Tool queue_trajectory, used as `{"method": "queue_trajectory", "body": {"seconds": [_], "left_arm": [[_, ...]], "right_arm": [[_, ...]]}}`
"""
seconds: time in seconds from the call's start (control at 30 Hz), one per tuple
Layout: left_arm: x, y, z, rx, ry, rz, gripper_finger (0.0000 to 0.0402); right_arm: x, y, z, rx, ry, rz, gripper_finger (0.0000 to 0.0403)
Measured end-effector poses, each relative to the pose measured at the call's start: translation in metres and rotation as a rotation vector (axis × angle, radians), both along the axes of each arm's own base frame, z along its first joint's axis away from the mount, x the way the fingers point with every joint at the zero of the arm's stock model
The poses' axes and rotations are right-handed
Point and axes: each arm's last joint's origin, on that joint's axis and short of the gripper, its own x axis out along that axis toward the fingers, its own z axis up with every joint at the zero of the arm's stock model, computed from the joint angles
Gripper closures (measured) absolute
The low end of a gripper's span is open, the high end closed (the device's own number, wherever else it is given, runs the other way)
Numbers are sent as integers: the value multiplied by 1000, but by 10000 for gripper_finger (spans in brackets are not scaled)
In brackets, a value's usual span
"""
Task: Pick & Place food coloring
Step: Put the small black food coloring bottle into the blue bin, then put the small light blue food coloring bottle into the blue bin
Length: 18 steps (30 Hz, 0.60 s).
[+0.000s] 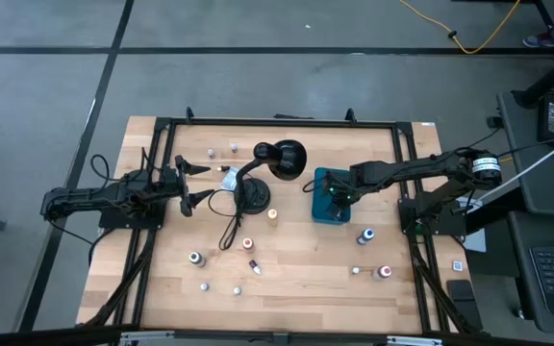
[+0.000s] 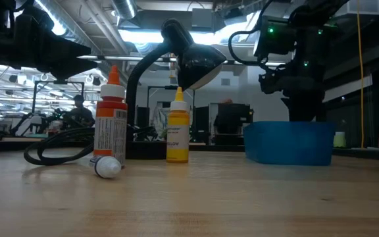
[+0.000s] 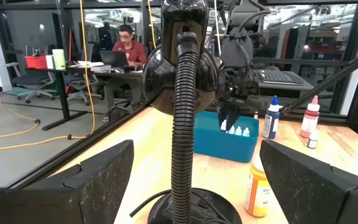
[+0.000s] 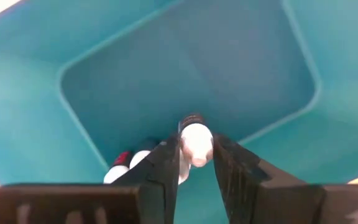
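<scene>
My right gripper is shut on a tiny dark dropper bottle with a white cap, over the inside of the teal box. A few more small bottles lie on the box floor by its wall; they also show in the left wrist view. Several food coloring bottles stand or lie on the table, among them an orange one, a yellow one and a blue-capped one. My left gripper is wide open and empty at the table's left, facing the black lamp. My right gripper pinches the bottle's white cap between its two fingers. The fingers point down into the box from above. The dark body end sticks out past the fingertips toward the box floor. I cannot tell whether it touches the floor.
The black desk lamp's base, gooseneck and cord lie between the two arms, left of the box. Loose bottles dot the table's near half and near right; two stand at the far left. A person sits beyond the table.
</scene>
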Motion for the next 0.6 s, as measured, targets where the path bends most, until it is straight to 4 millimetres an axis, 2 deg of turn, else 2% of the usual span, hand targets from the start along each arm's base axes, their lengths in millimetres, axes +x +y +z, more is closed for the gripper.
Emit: {"method": "queue_trajectory", "body": {"seconds": [0.3,0.6], "left_arm": [[0,0,0,0,0,0,56],[0,0,0,0,0,0,56]], "right_arm": [[-3,0,6,-1,-22,-8,263],[-15,2,31,-1,-118,-37,261]]}}
